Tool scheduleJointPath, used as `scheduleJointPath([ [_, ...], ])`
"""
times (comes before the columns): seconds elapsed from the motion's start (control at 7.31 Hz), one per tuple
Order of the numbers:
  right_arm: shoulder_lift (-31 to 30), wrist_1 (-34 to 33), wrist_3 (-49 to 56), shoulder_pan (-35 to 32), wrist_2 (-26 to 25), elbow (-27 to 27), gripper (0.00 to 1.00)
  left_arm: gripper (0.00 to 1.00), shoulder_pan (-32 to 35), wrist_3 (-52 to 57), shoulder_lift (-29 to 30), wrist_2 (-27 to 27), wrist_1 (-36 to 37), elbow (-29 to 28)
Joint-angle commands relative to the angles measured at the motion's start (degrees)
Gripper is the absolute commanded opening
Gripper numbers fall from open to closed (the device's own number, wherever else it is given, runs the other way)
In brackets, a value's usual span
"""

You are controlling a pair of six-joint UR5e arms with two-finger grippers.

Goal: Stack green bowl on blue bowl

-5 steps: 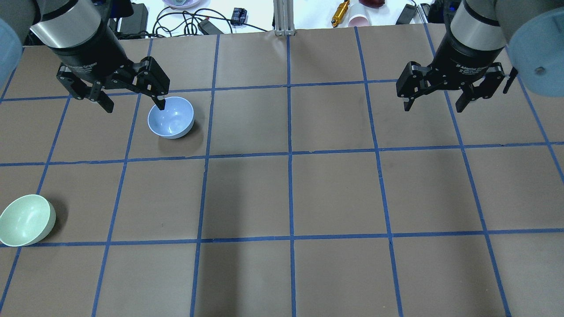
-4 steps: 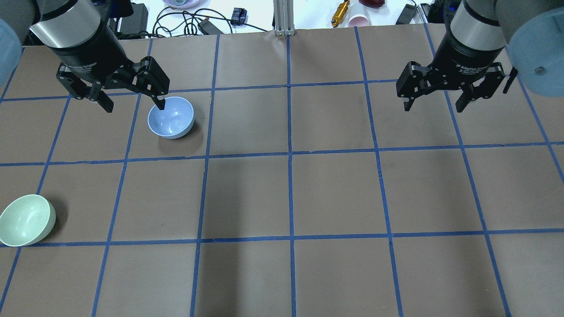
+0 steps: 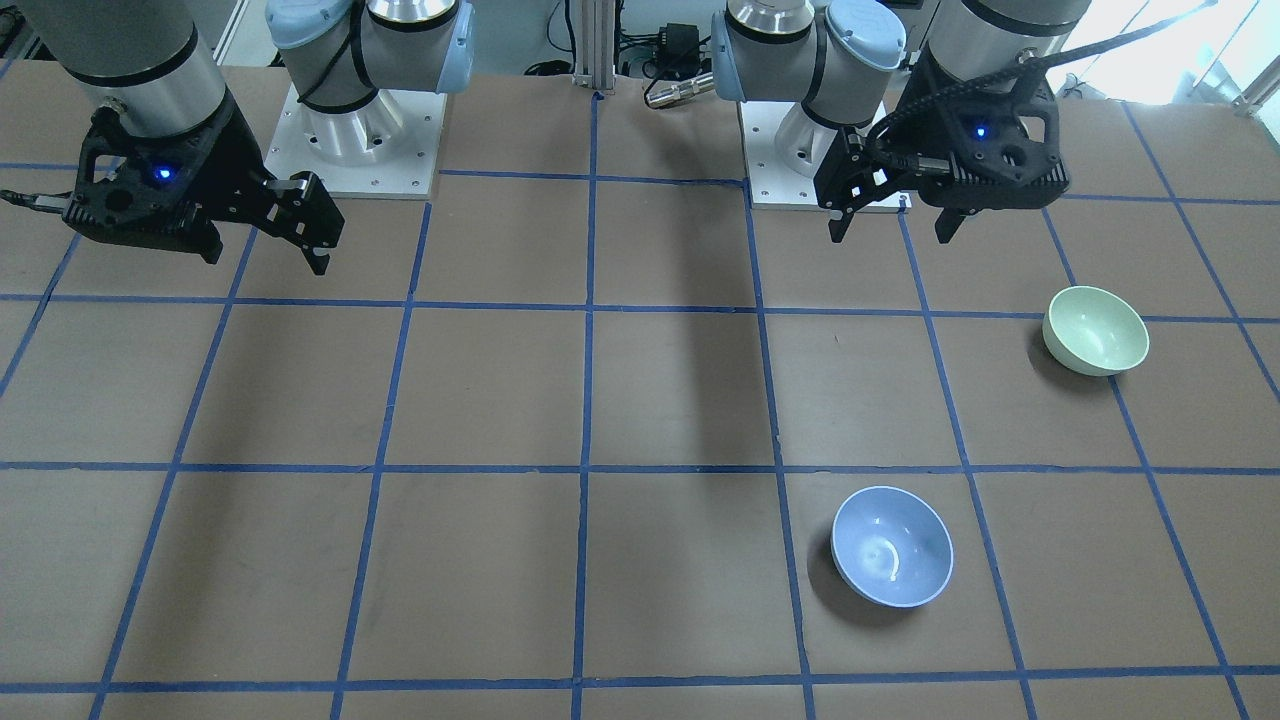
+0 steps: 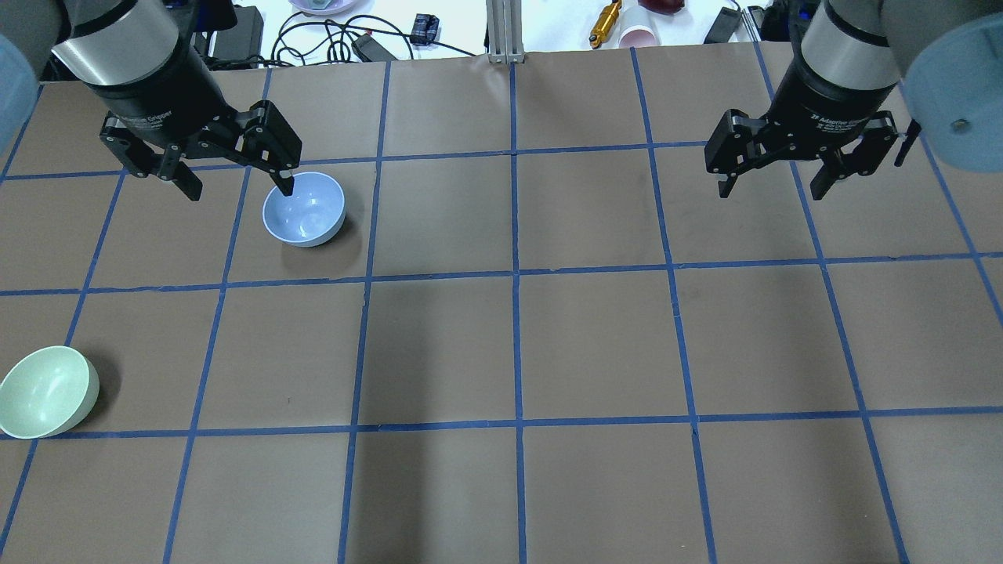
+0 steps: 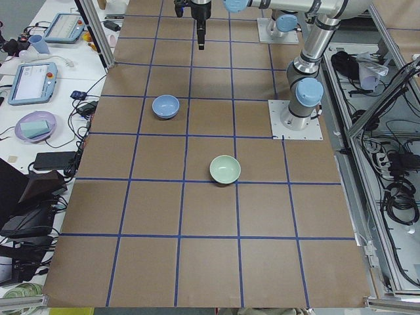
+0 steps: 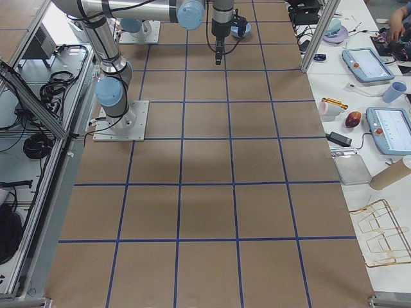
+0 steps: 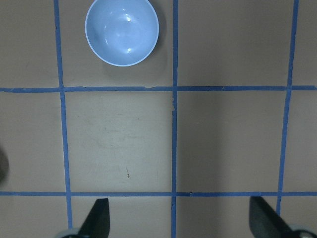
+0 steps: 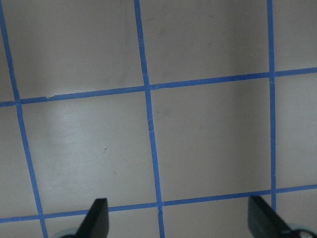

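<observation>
**Operator:** Where are the two bowls sitting, and what are your claws doing?

**Robot:** The green bowl (image 4: 47, 392) is sitting mouth-up on the table (image 4: 595, 337), far out on my left and close to my own edge. The blue bowl (image 4: 304, 209) is sitting further forward, well apart from it, also mouth-up and holding nothing. I'm holding my left claw (image 4: 239, 188) high above the table with its fingers spread wide and nothing between them. From overhead one fingertip is overlapping the blue rim, but my wrist view is showing that bowl well clear below. My right claw (image 4: 772, 190) is hanging over bare table on the other side, its fingers equally wide apart and gripping nothing.

**Operator:** How are you expecting the green one to handle?

**Robot:** I'm judging it to be light and stiff, so weight isn't worrying me. The glossy finish is: I'm expecting it to be slippery, and the curved wall may be squirting out of a pinch taken too low.

**Operator:** So where are you planning to take hold?

**Robot:** At the rim, I'm thinking, with one finger going inside and one outside the wall. My left claw is the one nearer it. I'm also planning on keeping the bowl level while carrying it, so it's settling squarely into the blue one and not skating off its edge.
</observation>
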State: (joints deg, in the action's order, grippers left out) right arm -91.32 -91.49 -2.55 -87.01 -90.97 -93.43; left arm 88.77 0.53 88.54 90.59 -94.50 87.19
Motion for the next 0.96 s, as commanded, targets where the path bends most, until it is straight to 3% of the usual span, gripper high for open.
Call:
scheduleJointPath([
  [0.0, 0.0, 0.0, 0.0, 0.0, 0.0, -0.1, 1.0, 1.0, 0.0, 0.1, -0.1, -0.1, -0.1, -0.1],
  [0.41, 0.0, 0.0, 0.0, 0.0, 0.0, 0.0, 1.0, 1.0, -0.3, 0.3, -0.2, 0.5, -0.2, 0.1],
  [0.82, 0.0, 0.0, 0.0, 0.0, 0.0, 0.0, 1.0, 1.0, -7.9, 8.2, 0.1, 0.1, -0.3, 0.4],
])
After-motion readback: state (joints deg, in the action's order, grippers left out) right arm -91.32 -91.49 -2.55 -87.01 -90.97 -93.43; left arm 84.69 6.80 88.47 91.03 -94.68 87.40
